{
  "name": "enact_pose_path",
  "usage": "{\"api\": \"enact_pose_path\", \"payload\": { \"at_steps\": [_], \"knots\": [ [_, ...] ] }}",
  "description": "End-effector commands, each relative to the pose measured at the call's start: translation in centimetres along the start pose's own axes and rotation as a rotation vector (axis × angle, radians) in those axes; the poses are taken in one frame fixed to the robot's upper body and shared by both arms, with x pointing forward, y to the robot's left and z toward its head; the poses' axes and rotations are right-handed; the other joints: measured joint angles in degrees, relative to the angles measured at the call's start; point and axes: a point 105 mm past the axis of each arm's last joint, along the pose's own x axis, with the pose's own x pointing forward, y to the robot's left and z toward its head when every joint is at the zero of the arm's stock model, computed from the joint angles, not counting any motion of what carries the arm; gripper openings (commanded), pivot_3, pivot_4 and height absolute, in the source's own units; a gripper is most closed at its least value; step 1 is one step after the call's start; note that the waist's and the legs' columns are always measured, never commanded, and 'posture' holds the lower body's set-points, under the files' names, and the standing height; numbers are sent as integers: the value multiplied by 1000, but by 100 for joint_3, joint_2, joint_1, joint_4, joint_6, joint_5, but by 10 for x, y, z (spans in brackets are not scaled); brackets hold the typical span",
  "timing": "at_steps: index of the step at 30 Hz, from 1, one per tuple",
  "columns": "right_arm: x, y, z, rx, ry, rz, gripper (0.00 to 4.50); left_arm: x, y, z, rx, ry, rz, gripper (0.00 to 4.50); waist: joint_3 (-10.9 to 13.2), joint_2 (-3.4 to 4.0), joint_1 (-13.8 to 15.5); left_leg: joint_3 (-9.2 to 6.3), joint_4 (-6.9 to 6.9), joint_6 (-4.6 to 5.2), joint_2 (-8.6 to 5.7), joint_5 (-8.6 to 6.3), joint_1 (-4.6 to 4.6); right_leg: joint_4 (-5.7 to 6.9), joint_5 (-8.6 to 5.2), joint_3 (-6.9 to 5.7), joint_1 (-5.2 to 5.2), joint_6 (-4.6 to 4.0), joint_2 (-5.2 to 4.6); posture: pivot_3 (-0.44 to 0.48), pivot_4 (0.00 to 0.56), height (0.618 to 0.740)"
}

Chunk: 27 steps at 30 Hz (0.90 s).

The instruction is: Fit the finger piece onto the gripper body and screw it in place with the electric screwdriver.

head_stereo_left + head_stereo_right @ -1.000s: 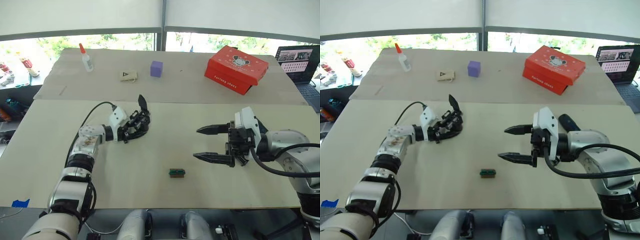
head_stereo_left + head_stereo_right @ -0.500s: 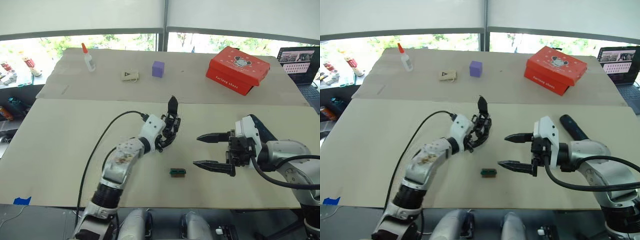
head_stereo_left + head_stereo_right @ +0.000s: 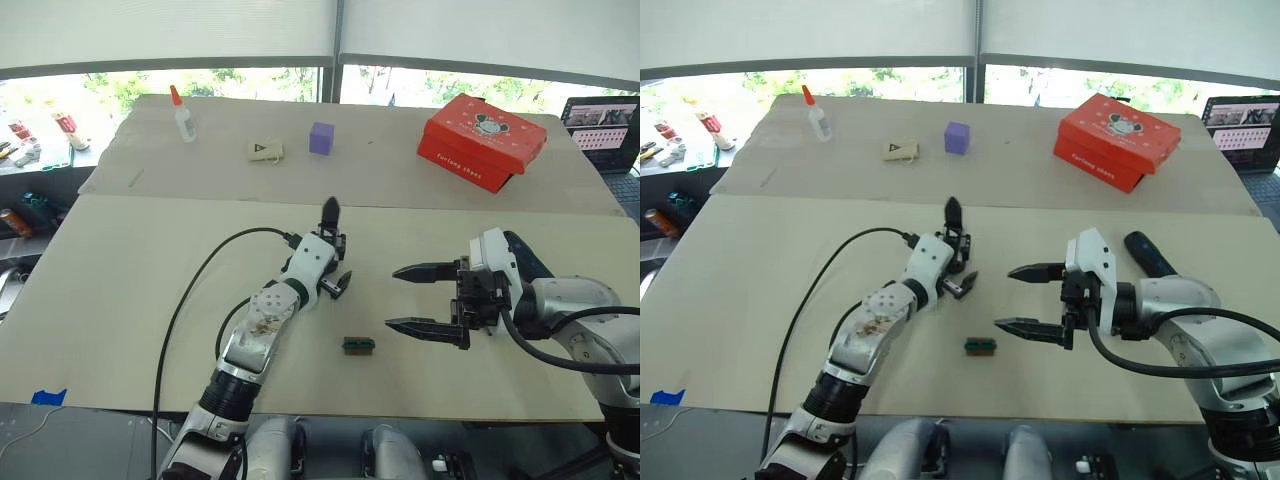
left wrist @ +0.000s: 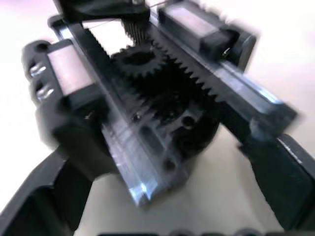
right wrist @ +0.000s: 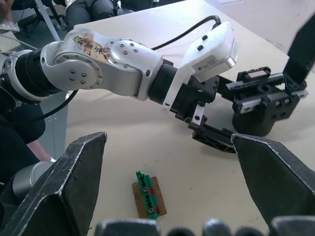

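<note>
The pale bench [image 3: 120,290] carries the work near its middle, and the step in hand looks like bringing the gripper body [image 5: 263,101] within reach of the right arm so a finger can be fitted. The left gripper [image 3: 335,262] has its jaws around that body: the right wrist view shows one of its fingers [image 5: 216,139] low beside the round dark base, and the left wrist view shows the geared rack between the two, but the jaws are opening wide and not gripping the body. The body's long axis is its pair of toothed rails, which run roughly level above the round base, while its mounted black finger stands upright, pointing away from the bench and toward the far side. To do this well, the left arm should keep the base flat and the rails square to the right arm, leaving the bare end of the rails exposed. The right gripper [image 3: 425,300] hovers just beside it with jaws spread wide and nothing between them. The electric screwdriver [image 3: 1148,252] lies behind the right wrist. A small green-and-black block [image 3: 357,345] sits between the arms.
</note>
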Motion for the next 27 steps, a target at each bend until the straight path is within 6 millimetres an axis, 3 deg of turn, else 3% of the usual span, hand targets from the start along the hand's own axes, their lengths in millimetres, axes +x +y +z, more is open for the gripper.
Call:
{"api": "enact_pose_path", "payload": {
  "at_steps": [1, 7, 12, 21, 26, 27],
  "knots": [
    [1, 0, 8, -31, -21, -5, 4500, -12, 5, 8, 12, -48, -93, 4460, 0, 0, -1, 0, 0, 0, 0, 0, 1, 0, 0, 0, 0, 0, 0, 0, 150, 740],
    [-1, -4, 9, -43, -21, -24, 4500, -32, 32, 2, 64, -18, -256, 4460, -1, 2, -6, 1, 0, -1, 0, 0, 4, 0, 0, 0, 0, 0, 1, 0, 150, 740],
    [-3, -5, 12, -53, -18, -29, 4500, -33, 54, 4, 172, -50, -456, 4460, -1, 2, 10, 5, 5, -1, -3, 0, 4, -5, 0, -4, 2, 0, 1, 0, 150, 740],
    [-8, -3, 11, -55, 0, -35, 4500, -11, 49, 8, 201, -87, -598, 4460, -1, 2, -12, 9, 1, 0, -7, 0, -1, 0, 0, -12, 2, 1, 3, 0, 150, 740],
    [-11, -2, 11, -55, 8, -45, 4500, 4, 45, 12, 231, -128, -587, 4460, 0, 1, -4, 8, 2, 1, -7, 0, -2, 1, 0, -11, 2, 1, 3, 0, 150, 740],
    [-12, -1, 11, -55, 10, -46, 4500, 5, 45, 11, 239, -130, -588, 3936, 0, 1, -2, 7, 3, 1, -7, 0, -3, 1, 0, -11, 1, 1, 3, 0, 150, 740]
  ]
}}
